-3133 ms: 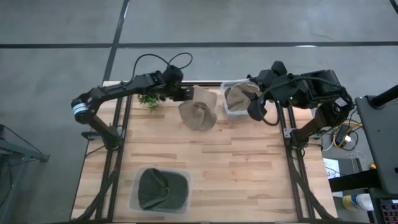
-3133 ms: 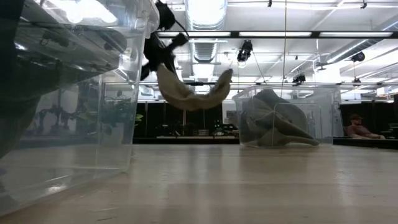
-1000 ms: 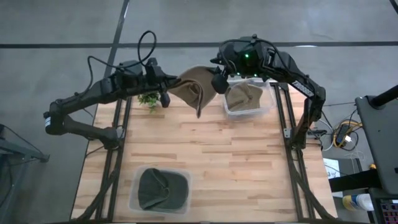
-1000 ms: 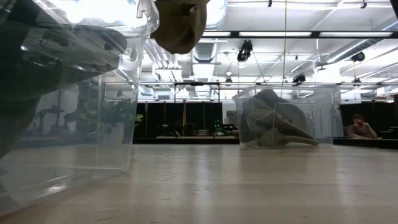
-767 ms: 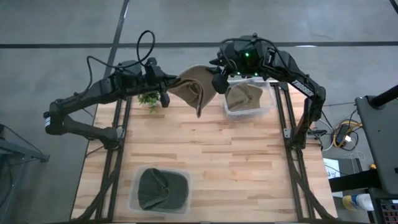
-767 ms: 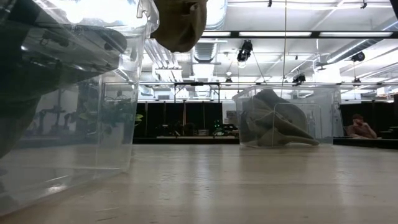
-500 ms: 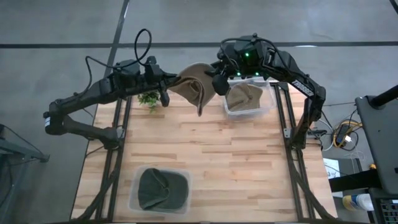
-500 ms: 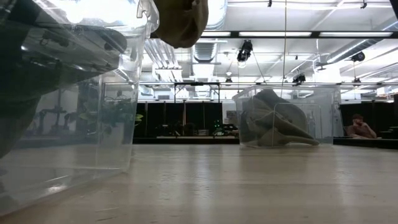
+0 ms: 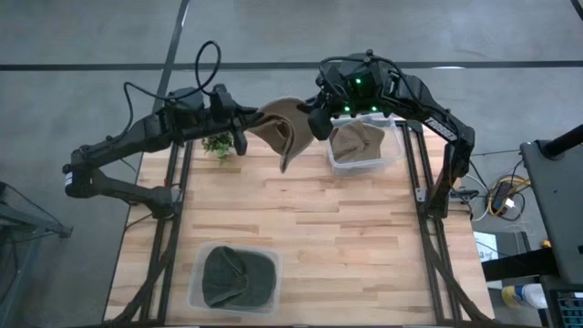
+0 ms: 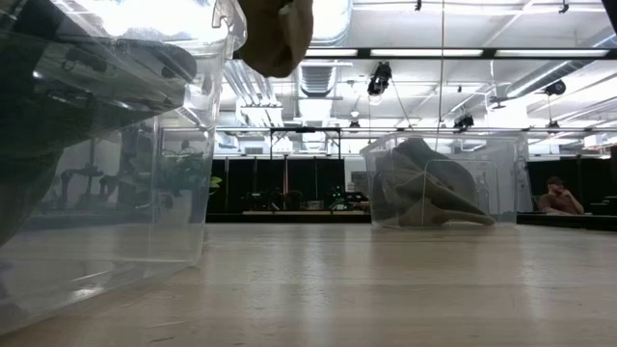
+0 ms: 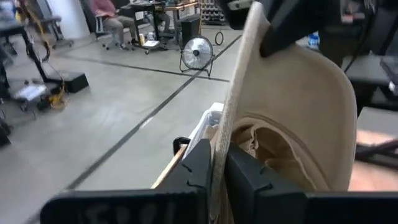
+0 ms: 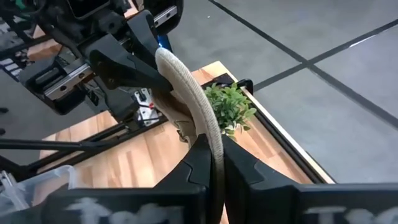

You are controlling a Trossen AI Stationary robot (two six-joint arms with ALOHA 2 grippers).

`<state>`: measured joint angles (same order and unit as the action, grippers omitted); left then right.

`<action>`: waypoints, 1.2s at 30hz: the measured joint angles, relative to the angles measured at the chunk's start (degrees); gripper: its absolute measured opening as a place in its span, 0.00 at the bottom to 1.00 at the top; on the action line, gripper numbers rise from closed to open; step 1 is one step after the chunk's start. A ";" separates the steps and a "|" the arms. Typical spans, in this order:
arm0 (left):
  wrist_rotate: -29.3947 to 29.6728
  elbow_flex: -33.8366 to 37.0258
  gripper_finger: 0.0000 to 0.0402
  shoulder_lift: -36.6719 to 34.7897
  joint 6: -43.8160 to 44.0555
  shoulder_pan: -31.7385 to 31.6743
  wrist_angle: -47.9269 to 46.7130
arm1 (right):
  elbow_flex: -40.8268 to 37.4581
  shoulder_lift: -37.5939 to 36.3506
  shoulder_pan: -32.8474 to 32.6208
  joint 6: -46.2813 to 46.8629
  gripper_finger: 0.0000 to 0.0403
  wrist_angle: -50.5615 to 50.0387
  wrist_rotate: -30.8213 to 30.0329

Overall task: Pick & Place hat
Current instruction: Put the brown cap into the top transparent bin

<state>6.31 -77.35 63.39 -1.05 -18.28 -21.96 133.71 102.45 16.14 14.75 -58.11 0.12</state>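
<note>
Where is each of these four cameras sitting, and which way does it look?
High view: above the table, looking straight down; both arms show, holding the tan hat.
Low view: at tabletop height, looking level across into the room; no arm visible, only the hat's underside.
Left wrist view: on the left arm; left gripper pinches the brim.
Right wrist view: on the right arm; right gripper pinches the brim.
All four share the hat.

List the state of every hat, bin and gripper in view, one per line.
tan hat: held up off the table, gripped on opposite sides by both grippers.
left gripper: shut on the tan hat's brim.
right gripper: shut on the tan hat's brim.
far clear bin: on the table, holding a tan hat of its own.
near clear bin: on the table, holding a dark green cap.
small green plant: standing at the table's far left edge.
</note>
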 joint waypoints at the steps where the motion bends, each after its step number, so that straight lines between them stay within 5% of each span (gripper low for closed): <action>1: 0.59 -0.17 0.08 -0.01 1.84 -0.01 -0.06 | 0.00 0.00 0.04 0.36 0.03 0.00 -0.01; 9: 1.97 -1.35 0.11 -0.83 5.06 -0.09 -0.51 | 0.00 -0.05 0.66 6.07 0.03 -1.20 0.10; 20: 1.29 -8.82 0.34 -1.30 6.74 -0.63 0.79 | -2.02 0.15 1.46 13.39 0.02 -7.36 -4.86; 25: 1.32 -9.46 0.35 -1.28 5.52 -0.66 1.15 | -2.62 0.13 3.19 17.94 0.02 -14.25 -10.75; 36: 2.12 -6.78 0.35 -1.04 7.28 -0.64 0.92 | -3.30 -6.44 7.23 13.67 0.02 -19.91 -10.98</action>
<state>8.43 -84.13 62.35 6.23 -18.93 -21.04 130.41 96.01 23.37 28.42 -78.02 -10.86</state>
